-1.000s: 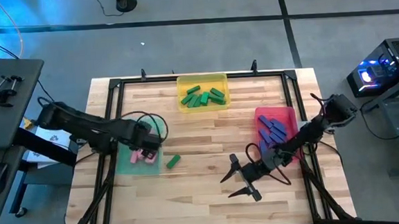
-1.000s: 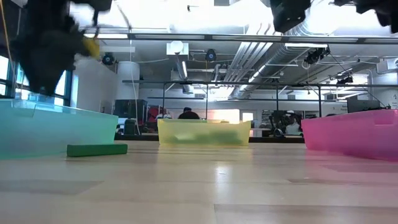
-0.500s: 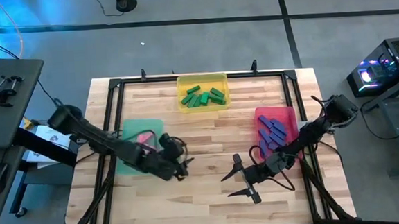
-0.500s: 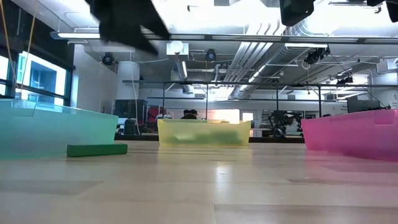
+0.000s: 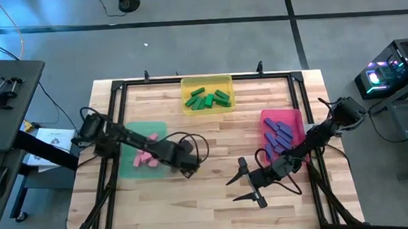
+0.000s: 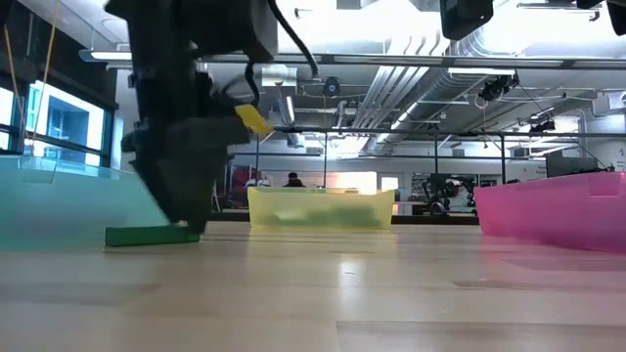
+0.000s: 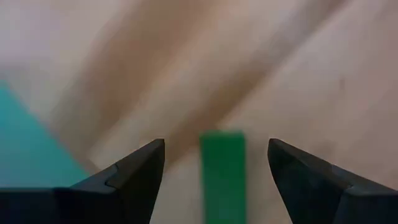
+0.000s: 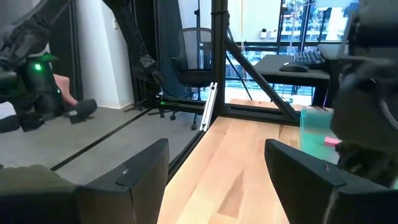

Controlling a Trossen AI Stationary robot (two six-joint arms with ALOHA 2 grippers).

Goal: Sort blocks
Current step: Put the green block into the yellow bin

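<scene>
Hovering over the last stray green block (image 7: pixel 222 171) – left gripper (image 7: pixel 214 180) spread wide, block lying on the table between its fingers, just beside the teal tray (image 5: pixel 130 164). Likely light and rigid; best pinched across its long sides. Hidden under the arm from above. Right gripper (image 5: pixel 245 183) idle, splayed, far off

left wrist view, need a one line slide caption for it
Open left tool poised over a lone green block on the wooden table, beside the teal tray.
</scene>
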